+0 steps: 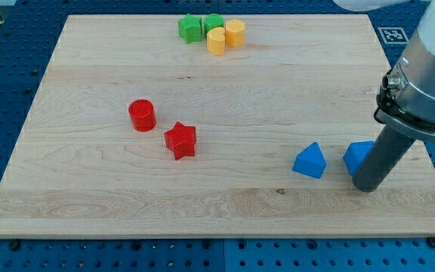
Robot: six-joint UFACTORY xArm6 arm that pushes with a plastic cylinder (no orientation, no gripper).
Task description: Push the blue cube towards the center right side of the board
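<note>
Camera view has the blue cube (359,156) low on the board's right side, touching my tip (366,188), which partly hides it. It looks mostly there, so I'd guess it just needs nudging up toward the middle of that edge. A blue triangular block (310,161) sits just left. No gripper here, just a rod.

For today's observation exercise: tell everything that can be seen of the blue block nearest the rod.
The blue cube looks like a small, matte, solid-coloured block, lying flat on the wooden board near the view's right edge, below mid-height. Only its left part shows; the dark rod hides the rest. My tip stands at its right, lower side, seemingly against it. A second blue block, wedge-like, lies apart at its left.
</note>
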